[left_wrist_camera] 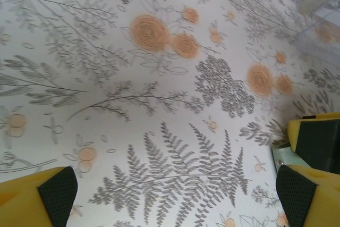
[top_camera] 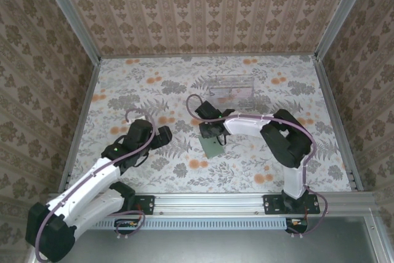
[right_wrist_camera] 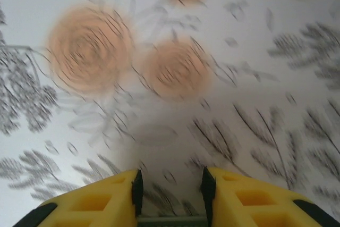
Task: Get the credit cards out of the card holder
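White arms (top_camera: 92, 184), yellow claws (left_wrist_camera: 175, 195) (right_wrist_camera: 171, 190), purple cables (top_camera: 295, 129)

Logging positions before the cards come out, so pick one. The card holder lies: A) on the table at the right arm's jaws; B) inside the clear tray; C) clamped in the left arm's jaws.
A: the card holder lies on the table at the right arm's jaws, apart from the clear tray; the left arm's jaws gape, holding nothing.

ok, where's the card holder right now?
Top view: the card holder is mid-table, at the right gripper fingertips on their near side, with the clear tray farther back.
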